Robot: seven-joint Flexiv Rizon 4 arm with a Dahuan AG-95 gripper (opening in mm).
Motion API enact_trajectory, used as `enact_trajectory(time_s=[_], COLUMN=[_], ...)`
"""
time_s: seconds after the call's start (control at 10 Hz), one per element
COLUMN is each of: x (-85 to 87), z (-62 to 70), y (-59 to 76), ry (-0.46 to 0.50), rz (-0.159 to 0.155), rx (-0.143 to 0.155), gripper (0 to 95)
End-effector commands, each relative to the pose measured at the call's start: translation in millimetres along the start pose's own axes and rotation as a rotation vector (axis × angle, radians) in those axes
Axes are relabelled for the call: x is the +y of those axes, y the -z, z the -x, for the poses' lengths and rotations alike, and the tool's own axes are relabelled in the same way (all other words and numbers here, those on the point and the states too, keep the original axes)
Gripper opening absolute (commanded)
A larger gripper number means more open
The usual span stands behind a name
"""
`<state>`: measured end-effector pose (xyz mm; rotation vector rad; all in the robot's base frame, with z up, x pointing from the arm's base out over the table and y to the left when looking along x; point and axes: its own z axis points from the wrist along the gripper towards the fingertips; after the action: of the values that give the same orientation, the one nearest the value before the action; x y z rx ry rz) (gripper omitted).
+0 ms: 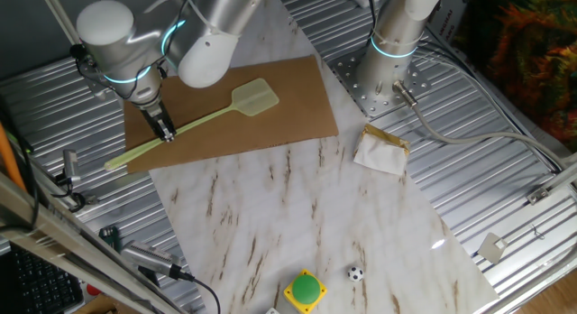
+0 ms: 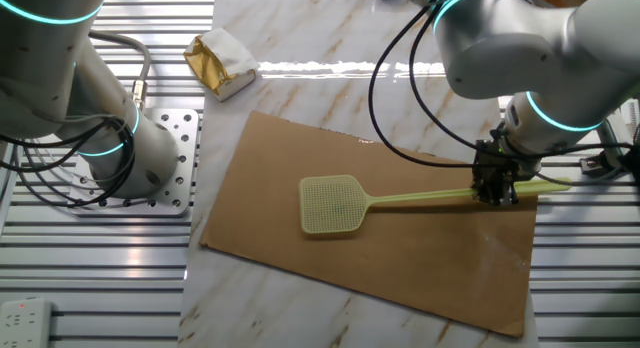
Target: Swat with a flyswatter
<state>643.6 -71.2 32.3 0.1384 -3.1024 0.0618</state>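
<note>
The end effector (image 2: 496, 192) pinches the flyswatter (image 2: 330, 205) far down its handle, probably for longer swing.

Pale yellow-green flyswatter (image 1: 212, 111) is held just above cardboard (image 1: 297, 88).

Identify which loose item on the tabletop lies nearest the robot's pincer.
The flyswatter: the pincer is down on its handle, while the crumpled wrapper, green button and small ball lie well away.
</note>
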Motion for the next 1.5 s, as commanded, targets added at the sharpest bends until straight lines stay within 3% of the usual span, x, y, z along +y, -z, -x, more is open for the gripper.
enact_trajectory(time_s=[0.1,0.8,0.9,1.0,1.5], x=[-0.2,-0.2,-0.2,-0.3,-0.3], z=[-0.1,0.5,0.6,0.6,0.6], y=[0.0,-0.3,-0.2,-0.3,-0.3], ry=[0.003,0.015,0.04,0.056,0.063], rz=[0.001,0.001,0.002,0.005,0.005], rx=[-0.001,0.003,0.005,0.0,-0.004], gripper=[0.0,0.0,19.0,57.0,57.0])
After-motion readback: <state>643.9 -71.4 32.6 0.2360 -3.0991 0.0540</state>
